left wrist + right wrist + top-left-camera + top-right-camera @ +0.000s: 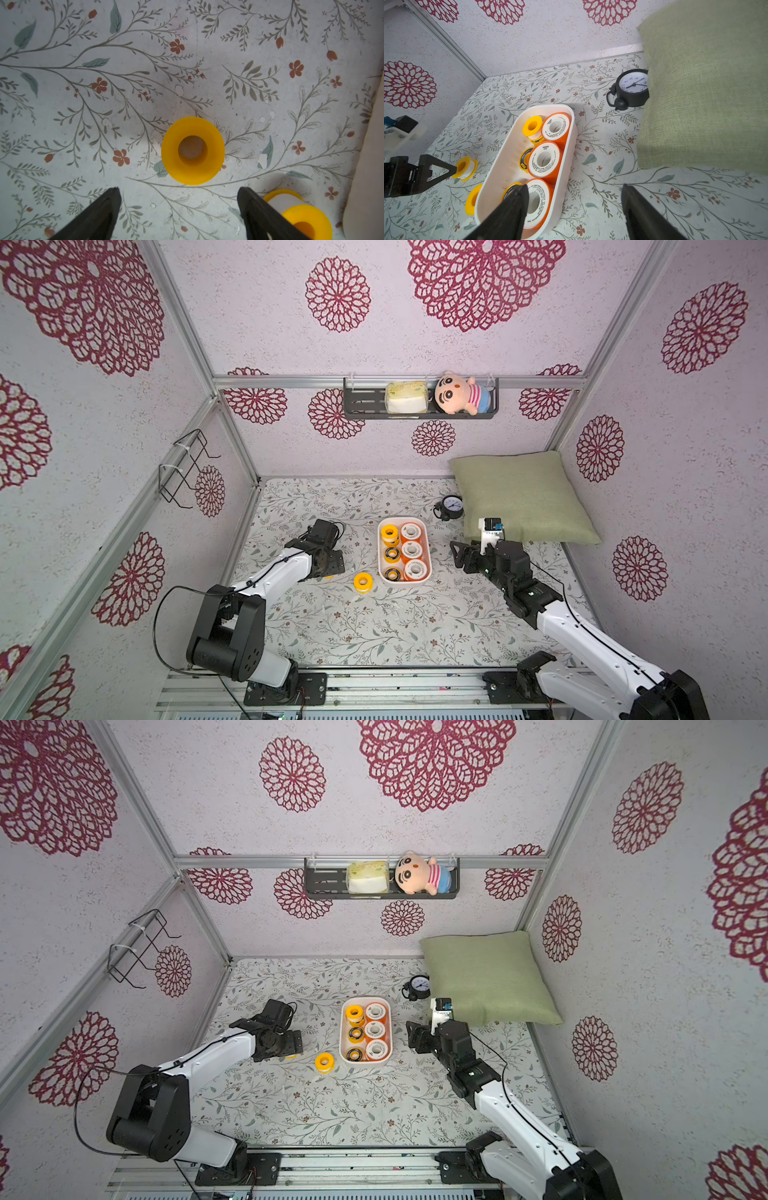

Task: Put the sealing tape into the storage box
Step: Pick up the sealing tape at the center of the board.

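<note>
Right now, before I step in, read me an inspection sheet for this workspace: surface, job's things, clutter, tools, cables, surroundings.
Surface: floral tabletop, small white chips in the print.
Job's things: storage box holds at least six sealing tape spools; one yellow spool sits outside by its near corner, another yellow spool under the left tool.
Clutter: black alarm clock next to a green pillow, behind the box.
Tools: left tool open, empty; right tool open, empty, beside the box.
Cables: black cable loops out from the left arm; second cable runs along the right arm; neither touches the spools.
Surroundings: flower-print walls; wall shelf with tissue pack and plush doll; wire rack, nothing on it.
</note>
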You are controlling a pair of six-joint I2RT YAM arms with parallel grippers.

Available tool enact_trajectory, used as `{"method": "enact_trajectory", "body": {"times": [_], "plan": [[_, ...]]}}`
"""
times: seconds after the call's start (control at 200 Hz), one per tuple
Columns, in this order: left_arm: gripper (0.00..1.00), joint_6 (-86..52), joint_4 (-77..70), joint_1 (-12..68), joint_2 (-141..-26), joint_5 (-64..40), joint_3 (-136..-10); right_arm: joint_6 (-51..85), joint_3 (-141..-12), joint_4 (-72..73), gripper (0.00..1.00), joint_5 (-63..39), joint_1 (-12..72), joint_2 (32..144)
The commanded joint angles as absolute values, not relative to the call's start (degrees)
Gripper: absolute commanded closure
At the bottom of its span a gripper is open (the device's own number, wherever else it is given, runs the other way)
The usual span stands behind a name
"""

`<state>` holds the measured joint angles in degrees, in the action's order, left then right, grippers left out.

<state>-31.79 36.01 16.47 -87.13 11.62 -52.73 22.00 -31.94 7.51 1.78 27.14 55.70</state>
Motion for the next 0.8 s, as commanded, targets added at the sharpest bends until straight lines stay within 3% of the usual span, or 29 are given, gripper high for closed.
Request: {"method": "enact_trajectory", "body": {"times": [0.0, 0.37, 0.795], "plan": [[0.05, -29.5, 34.28, 15.47, -89.71, 9.25, -54.5, 21.27, -32.08, 8.0, 0.23, 3.43, 26.94, 55.58], [0.09, -27.93, 33.58, 14.56, -95.91, 7.81, -57.56, 21.36, -32.26, 7.66, 0.23, 3.21, 26.89, 55.37], [0.28, -27.97, 33.13, 14.13, -98.77, 7.38, -58.4, 21.34, -32.34, 7.38, 0.22, 3.0, 26.88, 55.15]]}}
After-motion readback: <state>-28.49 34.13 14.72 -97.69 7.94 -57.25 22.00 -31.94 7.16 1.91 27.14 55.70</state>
